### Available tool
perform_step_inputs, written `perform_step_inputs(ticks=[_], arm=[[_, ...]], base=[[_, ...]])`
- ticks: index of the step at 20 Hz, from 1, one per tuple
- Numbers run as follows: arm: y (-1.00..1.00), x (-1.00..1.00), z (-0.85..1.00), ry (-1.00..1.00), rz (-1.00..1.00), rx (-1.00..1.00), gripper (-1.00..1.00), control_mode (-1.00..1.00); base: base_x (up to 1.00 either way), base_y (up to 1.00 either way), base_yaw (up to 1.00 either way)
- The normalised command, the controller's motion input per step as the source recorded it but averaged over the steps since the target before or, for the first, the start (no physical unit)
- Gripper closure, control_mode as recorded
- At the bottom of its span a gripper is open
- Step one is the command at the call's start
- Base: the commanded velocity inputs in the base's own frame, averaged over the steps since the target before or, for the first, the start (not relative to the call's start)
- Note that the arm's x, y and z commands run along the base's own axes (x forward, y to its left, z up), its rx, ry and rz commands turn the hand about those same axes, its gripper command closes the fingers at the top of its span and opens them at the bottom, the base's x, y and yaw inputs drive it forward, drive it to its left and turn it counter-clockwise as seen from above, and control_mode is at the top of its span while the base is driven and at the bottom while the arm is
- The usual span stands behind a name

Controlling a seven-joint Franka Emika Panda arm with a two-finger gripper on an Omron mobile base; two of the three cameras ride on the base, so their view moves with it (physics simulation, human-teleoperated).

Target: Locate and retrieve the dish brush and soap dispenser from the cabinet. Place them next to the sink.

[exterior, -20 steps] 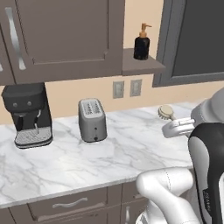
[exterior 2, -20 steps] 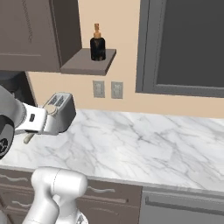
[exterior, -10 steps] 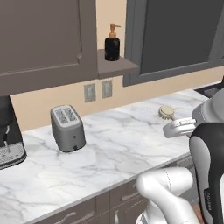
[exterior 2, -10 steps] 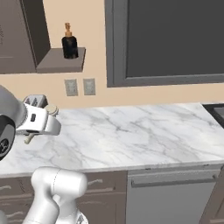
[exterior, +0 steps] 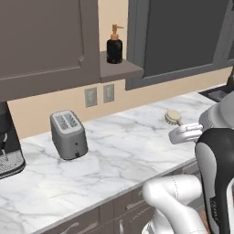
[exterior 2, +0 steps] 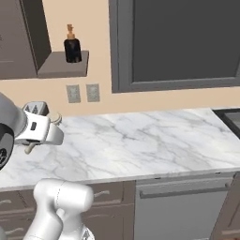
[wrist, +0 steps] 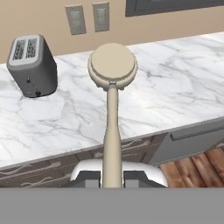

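Observation:
My gripper (wrist: 112, 177) is shut on the dish brush's pale handle (wrist: 112, 131), and the round tan head (wrist: 112, 65) points away from the hand. The brush (exterior: 173, 117) hangs over the front part of the marble counter, held by the gripper (exterior: 181, 131). From the other side, the brush head (exterior 2: 55, 117) pokes out past the gripper (exterior 2: 43, 132). The soap dispenser (exterior: 114, 45), black with a copper pump, stands upright on the cabinet's open shelf (exterior: 122, 69). It also shows from the right base (exterior 2: 72, 46). A dark corner of the sink (exterior 2: 231, 115) shows at the far right.
A grey toaster (exterior: 68, 134) stands on the counter at the left, with a black coffee machine (exterior: 8, 151) at the left edge. Two wall outlets (exterior: 99, 95) sit under the shelf. A dark panel (exterior 2: 183, 42) fills the wall to the right. A dishwasher front (exterior 2: 180, 211) lies below the counter.
The whole picture has slid left in both base views, so the base has turned to the right. The brush stays in the shut gripper.

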Motion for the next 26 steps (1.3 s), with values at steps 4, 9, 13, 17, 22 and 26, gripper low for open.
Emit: perform_step_inputs(ticks=[4, 9, 13, 17, 22, 26], arm=[[0.00, 0.00, 0.00, 0.00, 0.00, 0.00, 1.00, 1.00], [0.00, 0.00, 0.00, 0.00, 0.00, 0.00, 1.00, 1.00], [0.00, 0.00, 0.00, 0.00, 0.00, 0.00, 1.00, 1.00], [0.00, 0.00, 0.00, 0.00, 0.00, 0.00, 1.00, 1.00], [0.00, 0.00, 0.00, 0.00, 0.00, 0.00, 1.00, 1.00], [0.00, 0.00, 0.00, 0.00, 0.00, 0.00, 1.00, 1.00]], base=[[0.09, 0.09, 0.25], [0.14, 0.13, 0.41], [0.23, -0.24, 0.36], [0.09, -0.30, 0.32], [0.06, -0.48, 0.24], [-0.33, -0.55, 0.07]])
